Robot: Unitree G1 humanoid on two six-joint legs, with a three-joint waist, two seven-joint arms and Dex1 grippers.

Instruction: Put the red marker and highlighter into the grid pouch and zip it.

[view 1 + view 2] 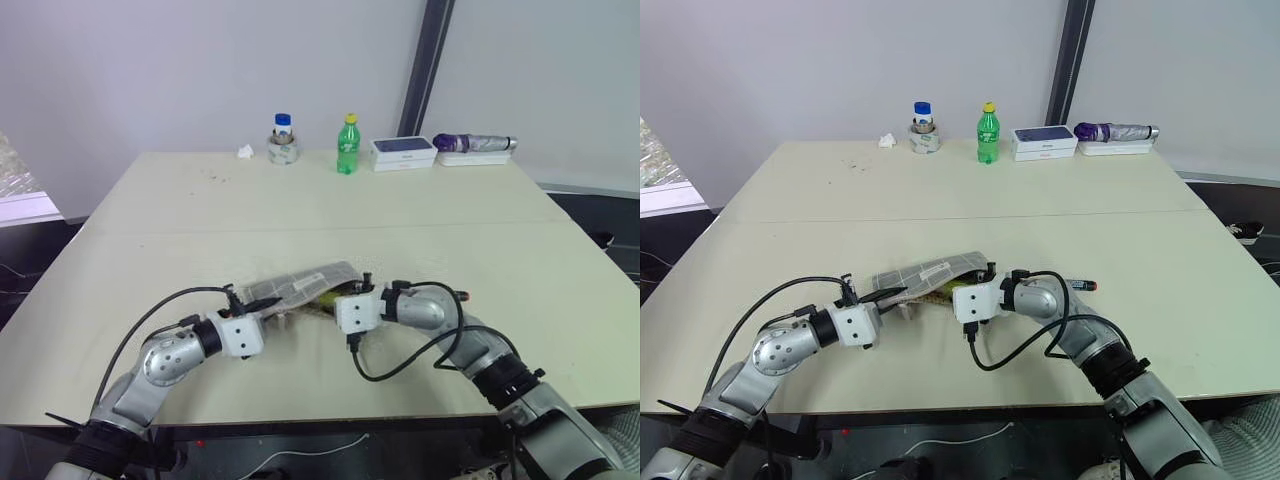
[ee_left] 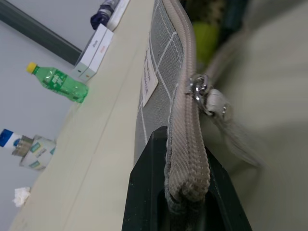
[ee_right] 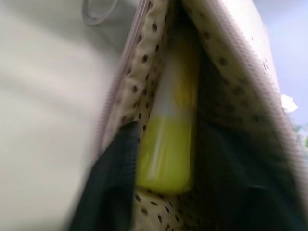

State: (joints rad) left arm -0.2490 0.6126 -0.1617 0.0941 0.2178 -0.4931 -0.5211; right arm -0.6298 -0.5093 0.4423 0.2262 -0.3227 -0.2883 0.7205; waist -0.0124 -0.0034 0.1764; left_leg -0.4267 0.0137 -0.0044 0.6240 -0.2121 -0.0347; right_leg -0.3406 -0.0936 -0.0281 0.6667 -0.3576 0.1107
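On your surface point(image 1: 180, 210), left hand point(image 2: 185, 202) clamps pouch point(image 1: 300, 284), right hand point(image 3: 187, 192), fingers apart, leaves highlighter point(image 3: 168, 144) inside; marker point(image 1: 1081, 285) and zipping remain.

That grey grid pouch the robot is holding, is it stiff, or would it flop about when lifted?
Probably floppy: the pouch sags between the left pincer, shut on its corner, and the table. Its woven fabric edge likely grips well. It seems light; the highlighter lying inside may shift if it tilts.
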